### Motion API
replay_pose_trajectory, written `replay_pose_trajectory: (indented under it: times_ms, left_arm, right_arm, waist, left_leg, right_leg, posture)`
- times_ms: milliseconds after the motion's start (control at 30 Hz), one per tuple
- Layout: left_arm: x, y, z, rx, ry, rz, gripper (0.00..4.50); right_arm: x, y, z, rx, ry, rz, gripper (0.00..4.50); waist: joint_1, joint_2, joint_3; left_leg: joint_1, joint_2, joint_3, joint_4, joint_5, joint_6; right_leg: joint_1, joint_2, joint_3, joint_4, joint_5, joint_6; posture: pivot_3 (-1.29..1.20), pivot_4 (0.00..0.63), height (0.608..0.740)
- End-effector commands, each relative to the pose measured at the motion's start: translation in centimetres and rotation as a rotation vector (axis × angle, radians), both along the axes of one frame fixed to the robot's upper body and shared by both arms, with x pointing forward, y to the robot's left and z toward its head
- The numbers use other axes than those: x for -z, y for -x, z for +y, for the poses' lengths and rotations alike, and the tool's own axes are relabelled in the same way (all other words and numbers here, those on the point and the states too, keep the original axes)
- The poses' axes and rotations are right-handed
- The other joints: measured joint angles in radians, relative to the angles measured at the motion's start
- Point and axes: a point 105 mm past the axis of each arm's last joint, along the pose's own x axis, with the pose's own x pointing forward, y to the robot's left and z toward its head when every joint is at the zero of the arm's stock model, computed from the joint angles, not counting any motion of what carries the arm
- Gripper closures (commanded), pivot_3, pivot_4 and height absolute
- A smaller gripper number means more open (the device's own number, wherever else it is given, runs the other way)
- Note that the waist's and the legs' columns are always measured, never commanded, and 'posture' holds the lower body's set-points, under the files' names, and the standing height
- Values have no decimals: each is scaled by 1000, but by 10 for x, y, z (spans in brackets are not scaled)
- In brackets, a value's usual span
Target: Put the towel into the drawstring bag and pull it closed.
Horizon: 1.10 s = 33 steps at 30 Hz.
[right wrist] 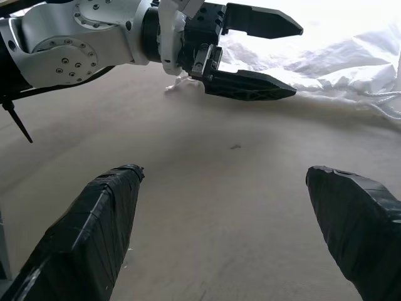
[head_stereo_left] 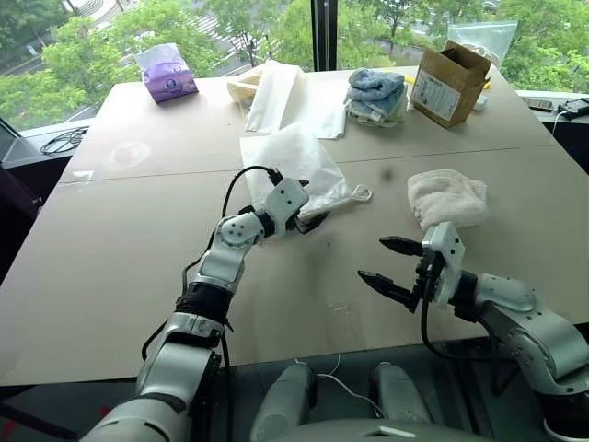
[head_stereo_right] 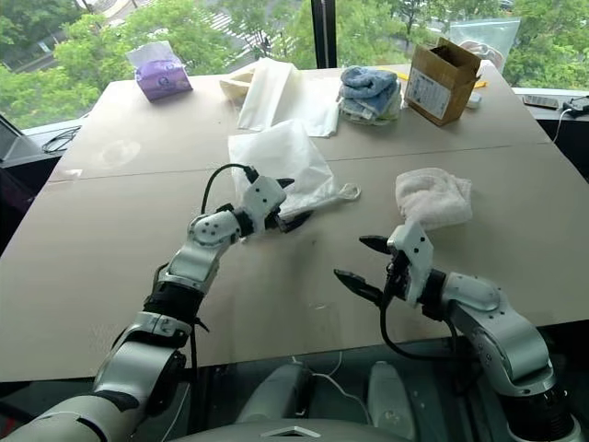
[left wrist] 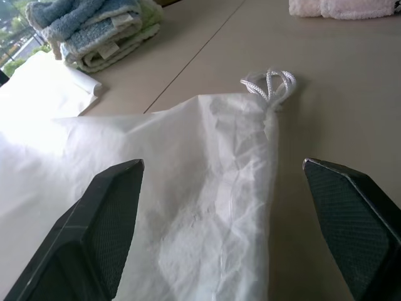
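I'm working in an upper-floor office or lab room: a big plain table (head_stereo_left: pixel 110 267) by tall windows (head_stereo_left: pixel 230 18) over treetops, cardboard box (head_stereo_left: pixel 448 81) and cables (head_stereo_left: pixel 63 140) about.

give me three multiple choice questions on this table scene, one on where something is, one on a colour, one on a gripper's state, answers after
1. Where does the towel lie?
A. inside the drawstring bag
B. on the table, apart from the bag, on the robot's right
C. in the cardboard box

2. What colour is the tissue pack at the far left of the table?
A. purple
B. red
C. green

3. How is the left gripper?
A. shut on the cord
B. shut on the towel
C. open at the drawstring bag, holding nothing

Answers: 1 B, the towel sits bare on the tabletop beyond the right gripper. 2 A, its wrapper is purple. 3 C, its fingers stand apart over the bag's mouth.
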Motion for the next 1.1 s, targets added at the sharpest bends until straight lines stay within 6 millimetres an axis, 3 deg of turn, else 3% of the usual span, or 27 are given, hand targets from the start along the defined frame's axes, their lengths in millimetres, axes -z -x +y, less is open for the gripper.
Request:
replay_pose_trajectory:
  times_ms: [33,233,533,800,1100]
  left_arm:
    - [-14,-8,-11,0,-73,-136,300]
    - [-21,-21,-26,-36,-126,-233,300]
    - [-14,-18,-43,7,-177,-267,300]
    - [-18,-19,-33,-99,-297,-455,300]
    - [-15,-11,-42,-159,-299,-528,300]
  right_arm:
    - [-4,-1,0,19,-6,-30,0]
    - [-4,0,-1,40,-6,-27,0]
    - [-6,1,-2,63,2,-29,0]
    - [-7,3,0,74,-1,-21,0]
    - [-6,11,1,72,4,15,0]
  waist:
    - [1,0,0]
    - [2,-1,1]
    - [0,-2,1]
    - [1,-2,1]
    - [2,-2,1]
  left_leg:
    - [0,0,0,0,0,0]
    - [0,0,0,1,0,0]
    - [0,0,0,1,0,0]
    - [-1,0,0,1,0,0]
    - [-1,-1,0,1,0,0]
  right_leg:
    - [0,0,0,0,0,0]
    - [0,0,0,0,0,0]
    - [0,0,0,1,0,0]
    - [0,0,0,1,0,0]
    - [0,0,0,2,0,0]
  posture:
    - [0,150,740]
    - [0,150,740]
    - [0,150,740]
    - [0,150,740]
    - [0,150,740]
